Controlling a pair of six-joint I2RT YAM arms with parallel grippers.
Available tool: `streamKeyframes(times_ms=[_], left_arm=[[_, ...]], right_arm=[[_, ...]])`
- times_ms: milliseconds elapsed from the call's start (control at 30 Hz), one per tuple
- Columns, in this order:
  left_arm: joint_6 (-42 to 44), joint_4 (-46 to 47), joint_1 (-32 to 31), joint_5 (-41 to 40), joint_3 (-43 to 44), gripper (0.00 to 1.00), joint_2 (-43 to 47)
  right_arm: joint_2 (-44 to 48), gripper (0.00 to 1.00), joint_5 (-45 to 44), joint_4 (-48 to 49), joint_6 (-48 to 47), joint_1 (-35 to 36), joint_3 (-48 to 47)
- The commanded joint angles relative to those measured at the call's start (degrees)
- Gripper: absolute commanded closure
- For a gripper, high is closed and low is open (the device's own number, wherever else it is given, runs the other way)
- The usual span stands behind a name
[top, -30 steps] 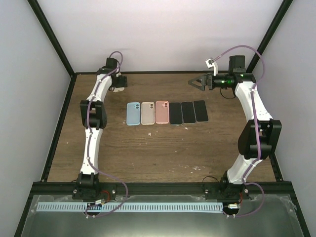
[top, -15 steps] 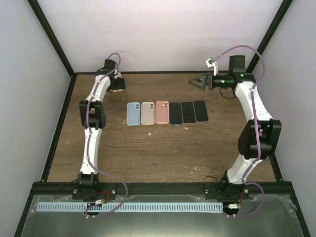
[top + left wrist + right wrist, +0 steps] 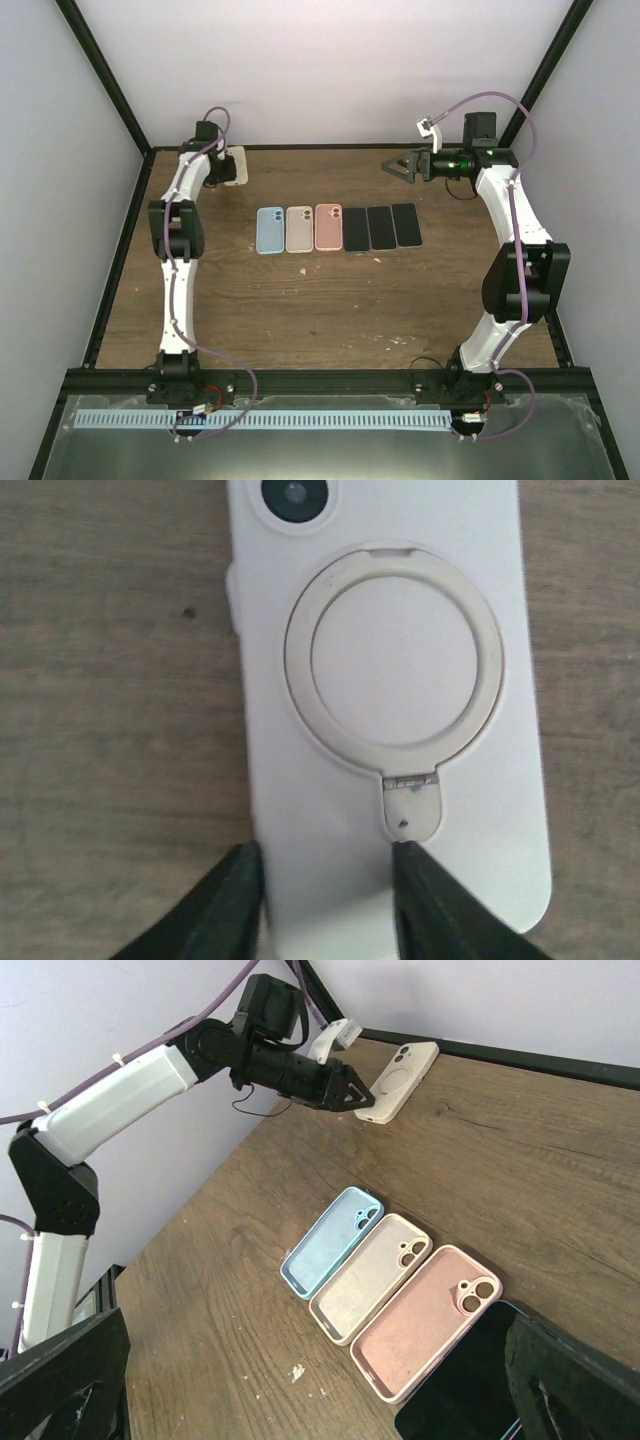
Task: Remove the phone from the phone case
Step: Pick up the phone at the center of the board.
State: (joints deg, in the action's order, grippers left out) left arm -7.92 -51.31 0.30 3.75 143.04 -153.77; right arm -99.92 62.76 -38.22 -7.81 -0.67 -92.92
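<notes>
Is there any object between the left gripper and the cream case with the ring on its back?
Nothing visible does. The left gripper has its fingers at one end of the cream case, only its back showing between them. The other cases and phones lie in a row apart.

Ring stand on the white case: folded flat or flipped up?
Folded flat: in the left wrist view the ring stand lies flush on the white case.
</notes>
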Motion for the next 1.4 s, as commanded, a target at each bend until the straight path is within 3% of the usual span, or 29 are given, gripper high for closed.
streamKeyframes(times_ms=[0, 133, 200, 300, 400, 500, 600, 733, 833, 1100, 1367], left_arm=[[2.4, -4.2, -0.2, -3.1, -9.0, 0.68, 2.5], [3.8, -3.8, -0.3, -3.0, -17.2, 0.72, 9.3], [5.1, -2.4, -0.3, -3.3, -21.6, 0.67, 12.6], [6.5, 2.1, 0.0, -2.2, -27.0, 0.48, 17.2], [6.6, 4.6, -0.3, -1.6, -27.1, 0.32, 18.9], [7.9, 6.2, -1.8, -3.7, -24.3, 0.13, 17.8], [8.5, 4.9, -2.8, -4.2, -17.9, 0.01, 13.5], [8.0, 0.8, -3.2, -4.4, -5.6, 0.0, 5.8], [7.3, 0.2, -3.4, -5.6, -1.1, 0.0, 1.6], [7.3, -0.4, -3.5, -12.2, -0.1, 0.0, -3.4], [7.5, 1.0, -2.8, -10.5, -0.7, 0.12, -3.8]], right_arm=[[0.0, 0.0, 0.3, -0.9, 0.0, 0.1, -2.4], [0.8, 0.0, 1.0, -1.0, -0.1, 0.1, -2.0], [1.4, 0.0, 1.2, -0.9, -0.3, 0.1, -1.6], [2.2, 0.0, 1.7, 0.0, -0.1, 0.1, -0.5], [2.1, 0.0, 1.9, 0.0, 0.0, 0.1, -0.2], [2.1, 0.0, 1.9, 0.0, -0.1, 0.1, -0.2], [2.1, 0.0, 1.8, 0.1, -0.1, 0.1, 0.0], [2.3, 0.0, 1.2, 0.2, -0.4, 0.1, 0.8], [2.4, 0.0, 1.0, 0.2, -0.5, 0.1, 0.9], [1.9, 0.0, 0.7, 0.0, -0.5, 0.1, 0.6], [1.2, 0.0, 0.6, 0.2, 0.0, 0.1, 0.3]])
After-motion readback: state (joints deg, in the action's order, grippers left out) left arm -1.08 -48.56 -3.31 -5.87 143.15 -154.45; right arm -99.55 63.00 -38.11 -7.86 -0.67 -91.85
